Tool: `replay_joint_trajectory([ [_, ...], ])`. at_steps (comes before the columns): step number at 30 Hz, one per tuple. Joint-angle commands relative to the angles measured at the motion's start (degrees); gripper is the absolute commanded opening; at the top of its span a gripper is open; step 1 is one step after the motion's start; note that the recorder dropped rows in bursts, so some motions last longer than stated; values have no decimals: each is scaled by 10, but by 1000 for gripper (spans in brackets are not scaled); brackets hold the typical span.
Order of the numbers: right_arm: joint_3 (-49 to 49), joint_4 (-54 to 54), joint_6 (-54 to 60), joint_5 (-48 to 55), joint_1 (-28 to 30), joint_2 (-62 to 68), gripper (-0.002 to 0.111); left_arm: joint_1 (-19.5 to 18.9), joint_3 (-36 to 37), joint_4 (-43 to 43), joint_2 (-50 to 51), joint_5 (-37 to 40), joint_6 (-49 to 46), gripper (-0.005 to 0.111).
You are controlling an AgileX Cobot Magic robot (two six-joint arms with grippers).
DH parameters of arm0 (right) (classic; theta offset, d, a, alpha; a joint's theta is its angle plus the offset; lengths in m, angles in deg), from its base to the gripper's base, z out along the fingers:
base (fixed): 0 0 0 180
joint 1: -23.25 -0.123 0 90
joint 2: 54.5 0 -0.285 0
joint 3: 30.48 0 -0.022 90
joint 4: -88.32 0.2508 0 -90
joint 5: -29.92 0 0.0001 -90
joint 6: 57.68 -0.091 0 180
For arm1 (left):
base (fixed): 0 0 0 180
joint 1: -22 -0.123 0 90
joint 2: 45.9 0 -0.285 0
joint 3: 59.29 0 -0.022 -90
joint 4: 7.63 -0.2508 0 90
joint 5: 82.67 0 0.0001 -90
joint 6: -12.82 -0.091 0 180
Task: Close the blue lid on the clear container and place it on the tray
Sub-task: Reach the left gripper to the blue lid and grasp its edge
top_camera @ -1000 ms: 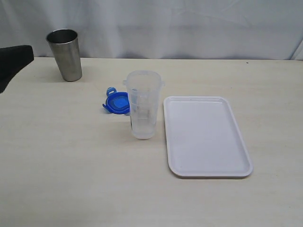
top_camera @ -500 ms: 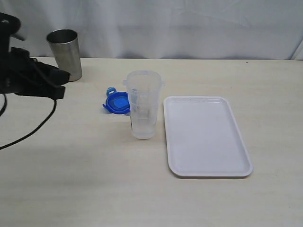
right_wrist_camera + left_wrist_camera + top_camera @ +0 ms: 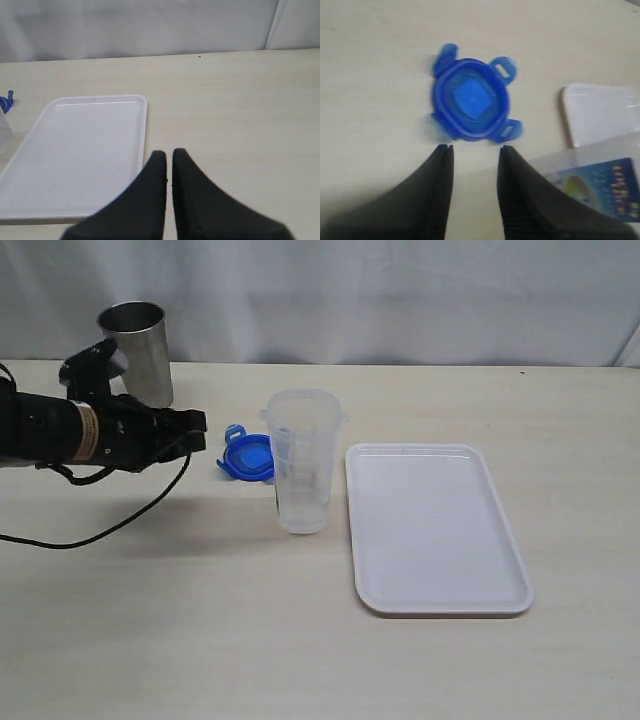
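Note:
The blue lid (image 3: pixel 248 456) lies flat on the table just behind and left of the clear container (image 3: pixel 303 460), which stands upright with no lid on it. The white tray (image 3: pixel 437 525) lies bare to the container's right. My left gripper (image 3: pixel 198 430) reaches in from the left and stops a little short of the lid. In the left wrist view its jaws (image 3: pixel 475 147) stand open, with nothing between them, and the lid (image 3: pixel 471 99) is just past the tips. My right gripper (image 3: pixel 169 151) is shut and empty, above the table beside the tray (image 3: pixel 75 150).
A shiny steel cup (image 3: pixel 137 355) stands at the back left, right behind my left arm. A black cable trails from that arm across the table. A white curtain closes off the back.
My left arm has swung in from the left edge towards the lid. The lid, container and tray have not moved.

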Motion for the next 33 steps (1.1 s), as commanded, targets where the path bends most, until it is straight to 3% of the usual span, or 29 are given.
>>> replay_joint_trajectory([
  [1,2,2,0,-7,3,-3,5,5,-7,85,46,-79,38,31],
  [5,2,2,0,-7,3,-3,5,5,-7,102,85,-37,38,45],
  [9,2,2,0,-7,3,-3,5,9,-33,133,118,-75,38,44],
  [25,2,2,0,-7,3,-3,5,21,-66,251,161,-53,34,44],
  [33,2,2,0,-7,3,-3,5,32,-84,248,177,-49,34,44],
])
